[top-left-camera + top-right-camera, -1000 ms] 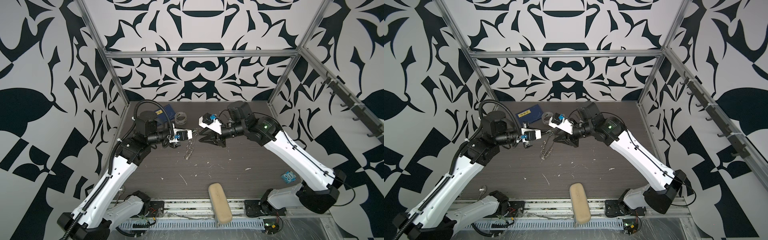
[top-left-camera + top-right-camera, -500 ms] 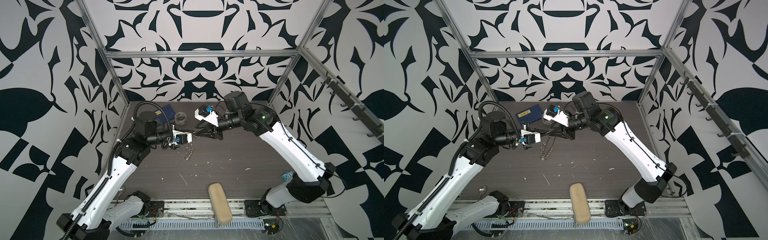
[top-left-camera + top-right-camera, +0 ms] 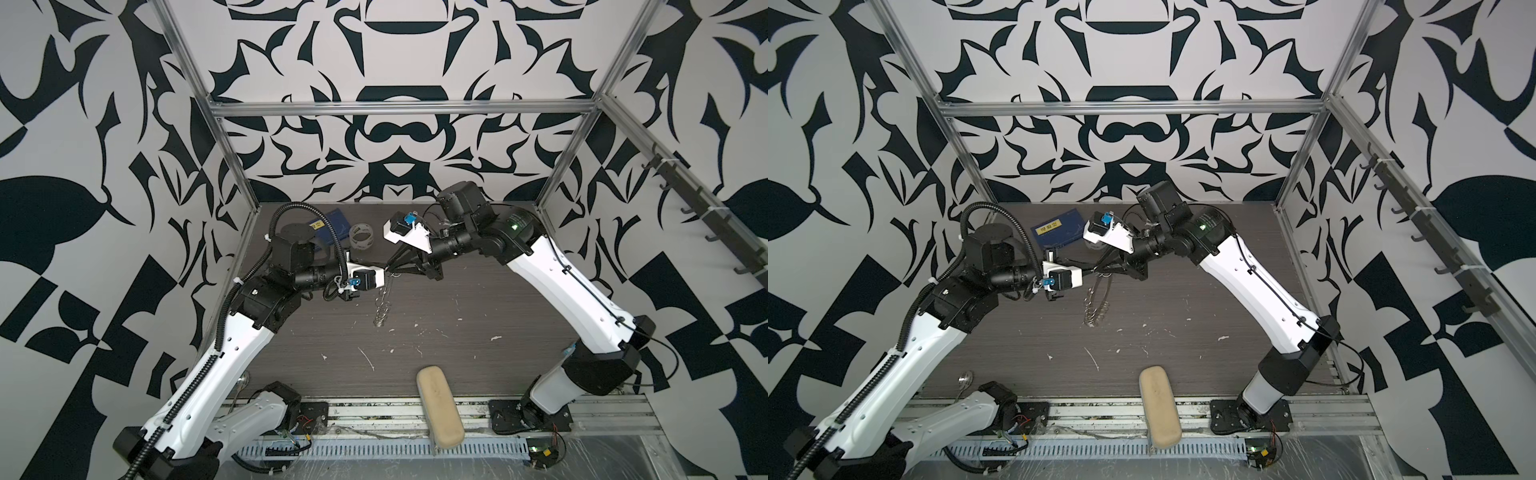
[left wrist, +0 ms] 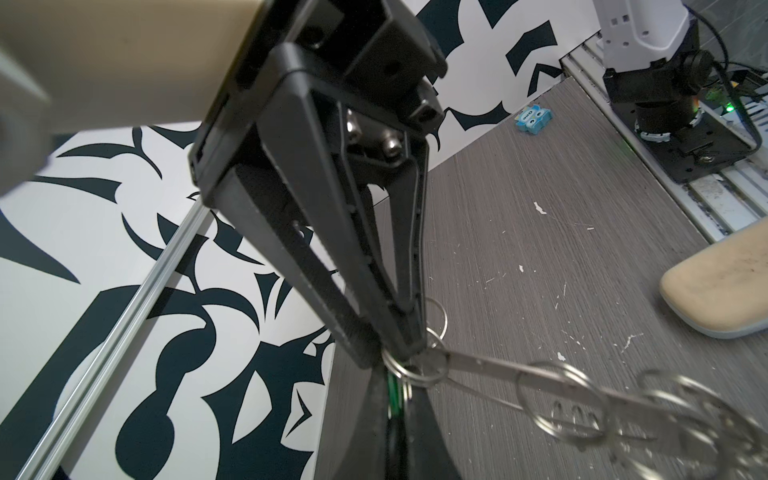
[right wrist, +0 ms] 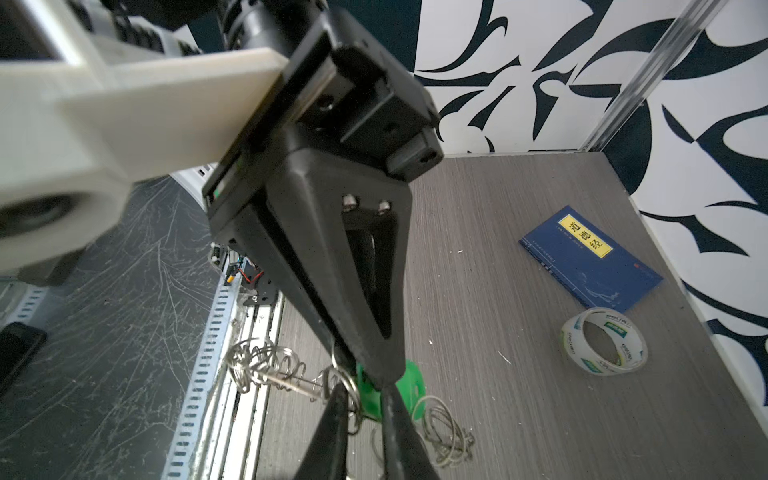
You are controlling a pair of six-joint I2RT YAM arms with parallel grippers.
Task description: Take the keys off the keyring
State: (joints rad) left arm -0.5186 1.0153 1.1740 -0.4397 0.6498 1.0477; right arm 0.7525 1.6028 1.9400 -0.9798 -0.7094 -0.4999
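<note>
The keyring (image 3: 382, 305) is a long, narrow metal bar with wire rings along it, and it hangs above the table in both top views (image 3: 1096, 305). My left gripper (image 3: 385, 274) (image 4: 395, 353) is shut on a loop at the keyring's (image 4: 623, 399) upper end. My right gripper (image 3: 395, 269) (image 5: 368, 376) meets it tip to tip from the other side. It is shut on the green key (image 5: 409, 384) that hangs at that same spot. A sliver of the key (image 4: 392, 390) shows green between the left fingers in the left wrist view.
A blue book (image 3: 336, 226) and a clear tape roll (image 3: 360, 237) lie at the back of the table. A beige case (image 3: 439, 405) sits on the front edge. A small blue block (image 4: 534, 120) lies by the right wall. White scraps dot the tabletop.
My right gripper has swung left to the left gripper's tips and closed on the green key. The left arm and the hanging keyring have barely moved.
</note>
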